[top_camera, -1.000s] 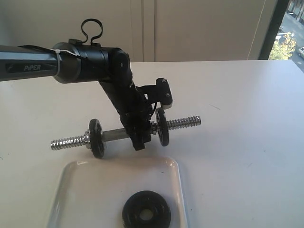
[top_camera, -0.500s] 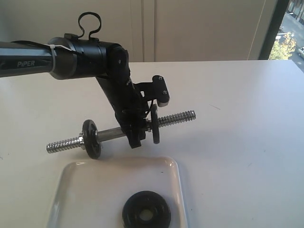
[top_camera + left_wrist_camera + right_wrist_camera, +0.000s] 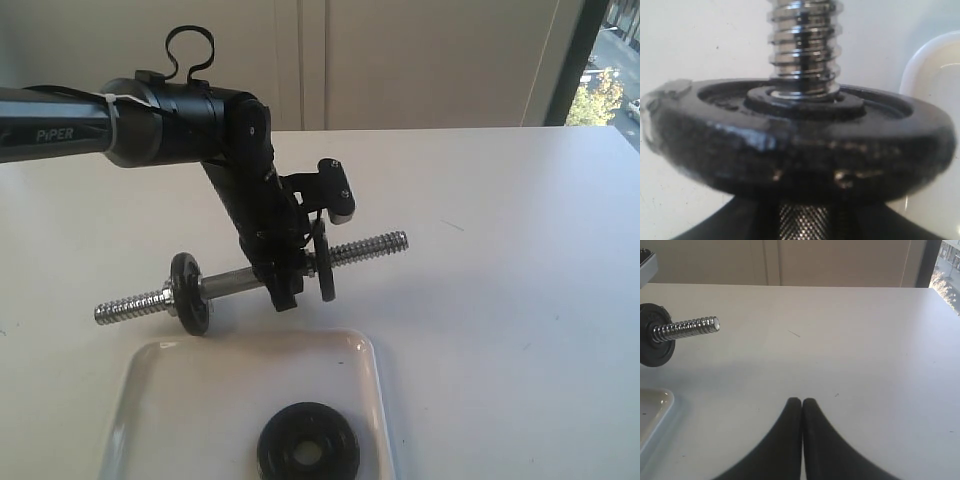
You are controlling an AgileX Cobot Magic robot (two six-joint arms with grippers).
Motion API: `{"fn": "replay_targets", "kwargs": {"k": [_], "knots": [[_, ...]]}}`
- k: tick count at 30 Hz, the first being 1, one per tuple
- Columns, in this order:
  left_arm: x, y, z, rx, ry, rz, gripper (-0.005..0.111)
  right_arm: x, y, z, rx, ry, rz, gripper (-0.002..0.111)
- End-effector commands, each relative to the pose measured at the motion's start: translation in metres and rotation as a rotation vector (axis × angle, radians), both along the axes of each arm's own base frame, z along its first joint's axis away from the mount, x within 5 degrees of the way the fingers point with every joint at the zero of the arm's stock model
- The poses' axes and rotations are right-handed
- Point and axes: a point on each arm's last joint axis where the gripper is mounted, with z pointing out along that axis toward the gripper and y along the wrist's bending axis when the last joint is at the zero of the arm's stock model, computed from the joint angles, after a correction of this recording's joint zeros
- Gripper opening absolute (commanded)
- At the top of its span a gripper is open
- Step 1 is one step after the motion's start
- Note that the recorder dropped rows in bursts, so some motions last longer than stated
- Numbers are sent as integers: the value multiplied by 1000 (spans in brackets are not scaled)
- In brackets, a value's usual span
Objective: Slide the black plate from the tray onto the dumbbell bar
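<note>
My left gripper (image 3: pixel 285 287) is shut on the knurled middle of the dumbbell bar (image 3: pixel 236 280), which slants with its right threaded end (image 3: pixel 366 248) higher. Two black discs sit on the bar, one left (image 3: pixel 190 293) and one right (image 3: pixel 326 263) of the grip. The black plate (image 3: pixel 308 450) lies flat on the tray (image 3: pixel 180 400), below the bar. In the left wrist view a disc (image 3: pixel 800 150) fills the frame, the thread (image 3: pixel 804 45) rising beyond it and knurled bar between my left gripper (image 3: pixel 805 227). My right gripper (image 3: pixel 801 402) is shut and empty over bare table, right of the bar's thread (image 3: pixel 685 328).
The white table (image 3: pixel 500 300) spreads to the right of the bar. A pale wall and a window strip (image 3: pixel 600 70) run behind it. The tray's corner (image 3: pixel 652 410) shows in the right wrist view, and its rim (image 3: pixel 935 75) in the left wrist view.
The left gripper has shifted the bar slightly left and tilted it, right end rising and left end dropping. The plate on the tray has not moved.
</note>
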Motion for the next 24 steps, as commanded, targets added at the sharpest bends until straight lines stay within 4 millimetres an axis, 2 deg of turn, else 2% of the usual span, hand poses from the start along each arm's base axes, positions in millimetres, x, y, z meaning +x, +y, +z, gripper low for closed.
{"fn": "replay_targets", "kwargs": {"k": [1,17,24], "knots": [[-4,2,30,-66,-17,54,0,0,0,0,1,-12,4,0],[-4,2,30,-67,-4,78,0,0,0,0,1,-12,4,0],[-8,4,48,-108,-35,82,0,0,0,0,1,-12,4,0]]}}
